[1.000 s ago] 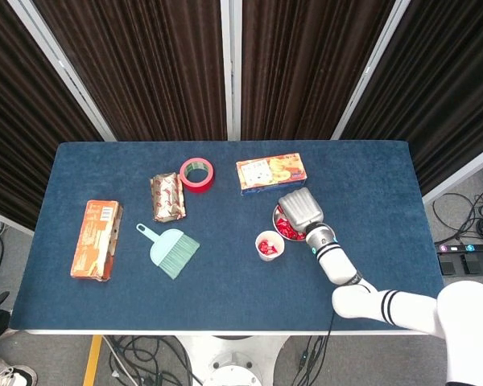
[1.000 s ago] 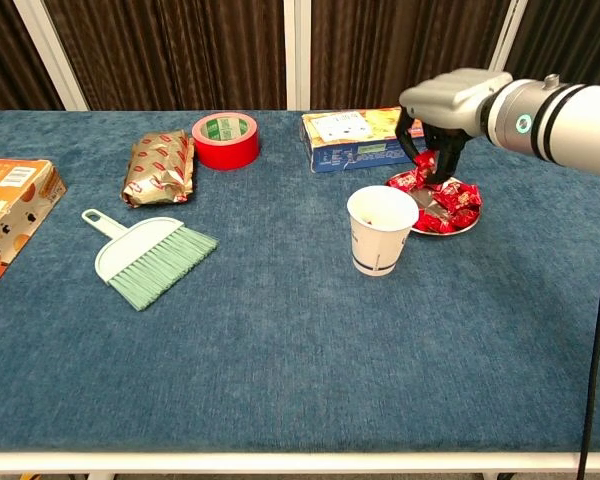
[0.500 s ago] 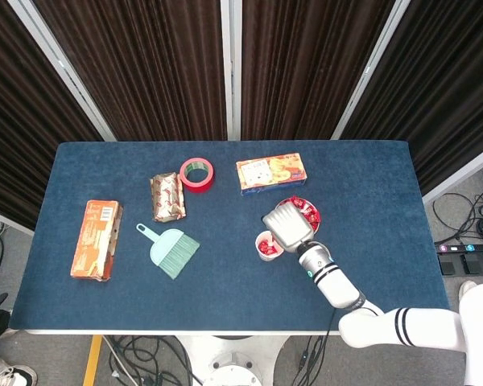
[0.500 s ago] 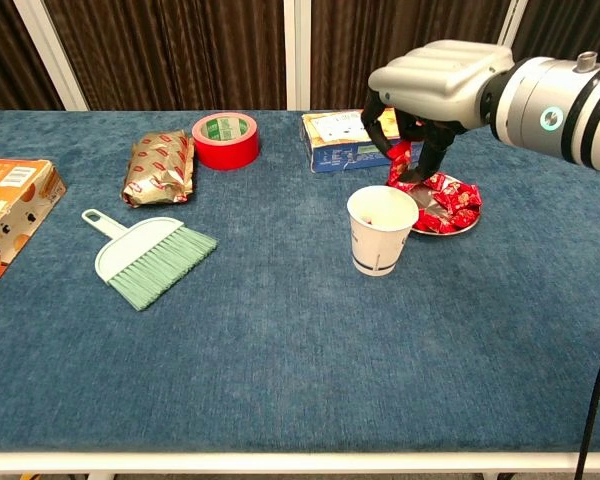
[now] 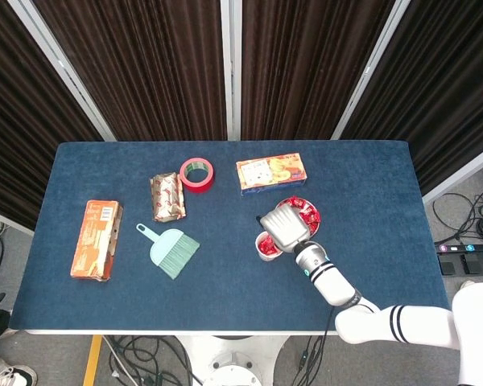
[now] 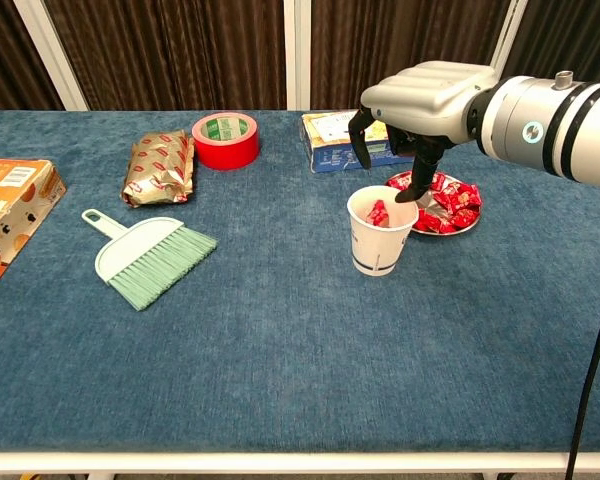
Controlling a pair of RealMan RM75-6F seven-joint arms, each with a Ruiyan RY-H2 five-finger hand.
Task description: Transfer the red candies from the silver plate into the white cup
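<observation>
The white cup (image 6: 382, 242) (image 5: 267, 247) stands just left of the silver plate (image 6: 472, 224) (image 5: 315, 217), which carries several red candies (image 6: 450, 204) (image 5: 307, 211). My right hand (image 6: 420, 96) (image 5: 283, 227) hovers right over the cup's mouth, fingers pointing down and spread apart with nothing between them. A red candy (image 6: 378, 212) shows inside the cup at its rim, just under the fingertips. In the head view the hand hides part of the cup. My left hand shows only at the left edge of the head view.
A blue and orange snack box (image 6: 340, 135) (image 5: 271, 173) lies behind the plate. Further left are a red tape roll (image 6: 225, 141), a gold packet (image 6: 160, 165), a mint hand brush (image 6: 150, 255) and an orange box (image 6: 5, 212) at the left edge.
My right hand lifted a red candy off the plate, carried it left over the cup and let it go; the candy now sits in the cup and the fingers are spread.
</observation>
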